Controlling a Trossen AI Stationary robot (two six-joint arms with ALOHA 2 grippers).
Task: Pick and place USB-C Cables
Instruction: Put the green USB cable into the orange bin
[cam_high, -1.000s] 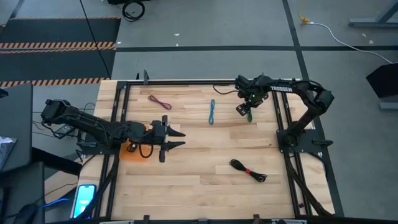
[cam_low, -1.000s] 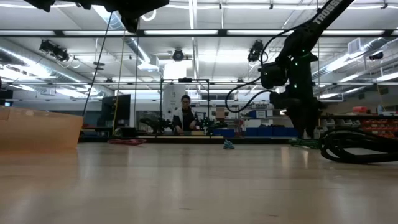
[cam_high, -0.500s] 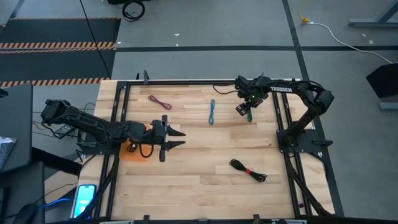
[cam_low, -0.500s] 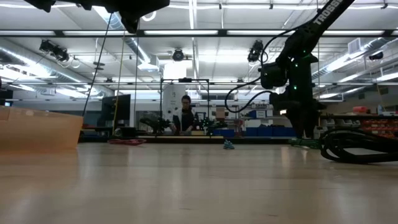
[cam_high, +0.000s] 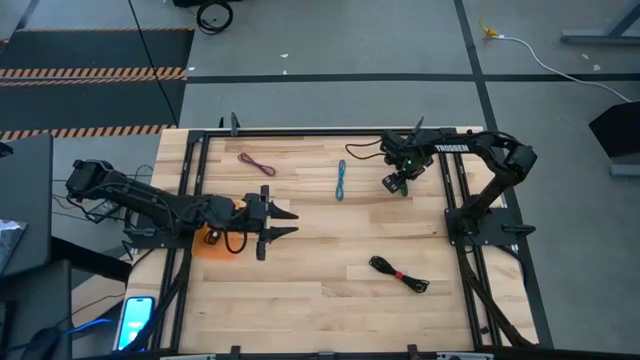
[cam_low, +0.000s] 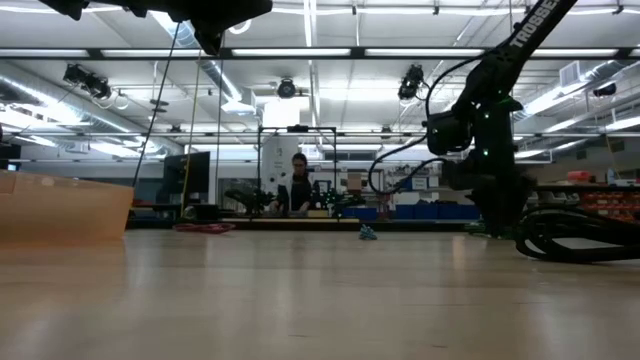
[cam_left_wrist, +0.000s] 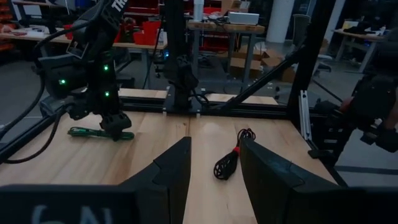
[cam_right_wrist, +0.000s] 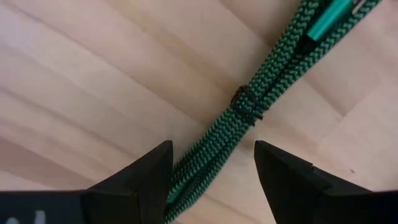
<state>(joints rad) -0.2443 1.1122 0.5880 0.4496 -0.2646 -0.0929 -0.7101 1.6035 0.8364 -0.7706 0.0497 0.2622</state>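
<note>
A green braided cable bundle (cam_right_wrist: 249, 102) with a black tie lies flat on the wood at the table's far right. My right gripper (cam_right_wrist: 211, 149) points down over it, open, with one finger on either side of the bundle. In the high view the gripper (cam_high: 398, 183) hides most of the cable. A teal-blue cable (cam_high: 341, 179) and a maroon cable (cam_high: 257, 163) lie along the far side. A black cable with a red tie (cam_high: 398, 274) lies near the front right. My left gripper (cam_high: 285, 223) hangs level at the left, open, with nothing between its fingers.
An orange open box with a black coil in it lies under my left arm. Black frame rails (cam_high: 455, 190) run along the table's sides and far edge. A phone (cam_high: 135, 318) sits off the near left corner. A person (cam_low: 297, 188) works far behind the table.
My right gripper has come down toward the green cable, still pointing down and still open. The cables have not moved.
</note>
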